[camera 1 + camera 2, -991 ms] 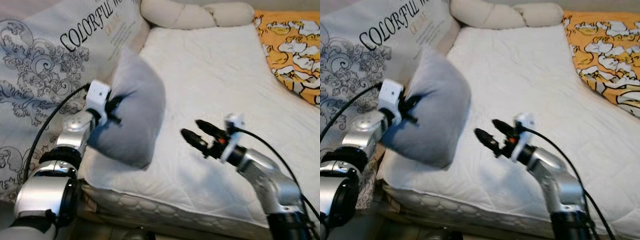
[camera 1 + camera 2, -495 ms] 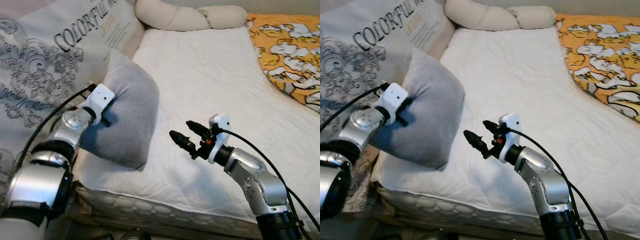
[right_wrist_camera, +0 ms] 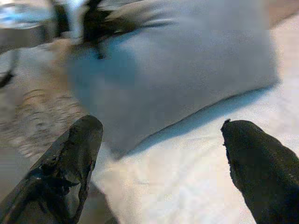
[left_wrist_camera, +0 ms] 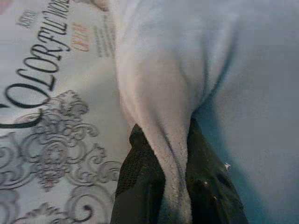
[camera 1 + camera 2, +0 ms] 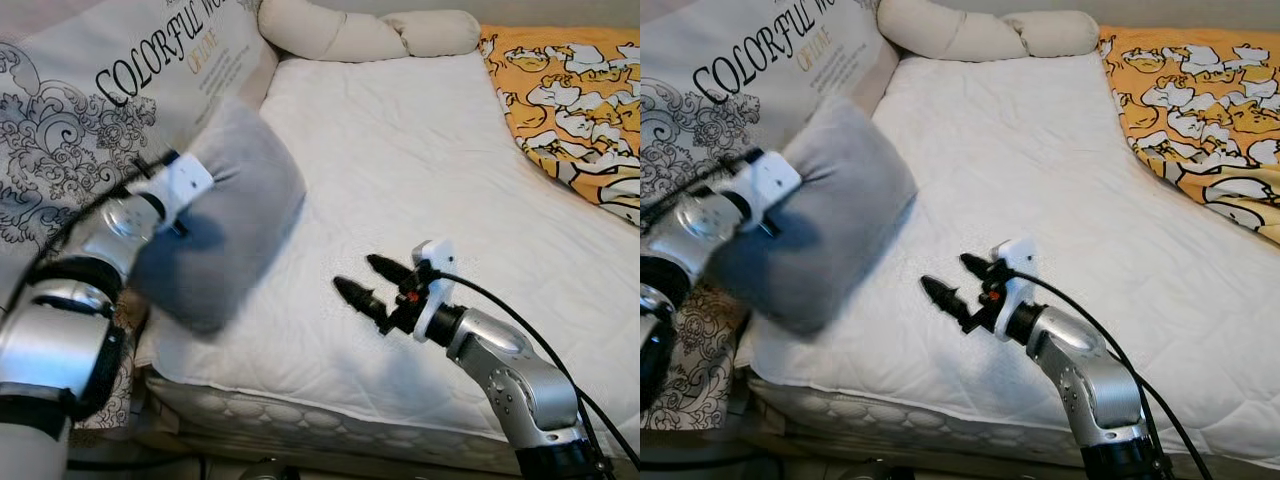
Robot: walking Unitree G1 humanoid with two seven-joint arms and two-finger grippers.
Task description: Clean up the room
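Observation:
A grey pillow (image 5: 225,225) hangs over the left front corner of the white mattress (image 5: 430,170), held by its edge. My left gripper (image 4: 170,186) is shut on that edge, its white wrist (image 5: 180,185) on the pillow's left side. My right gripper (image 5: 365,285) is open above the mattress's front part, to the right of the pillow and apart from it. In the right wrist view the grey pillow (image 3: 177,65) lies ahead between the two black fingers (image 3: 77,154).
A large printed cushion (image 5: 90,120) with the word COLORFUL lines the bed's left side. A cream knotted bolster (image 5: 360,30) lies at the head. An orange patterned blanket (image 5: 565,100) covers the right side.
The left arm has swung the pillow to the left, over the mattress corner. The right gripper has dropped slightly and stays open. The camera has shifted a little.

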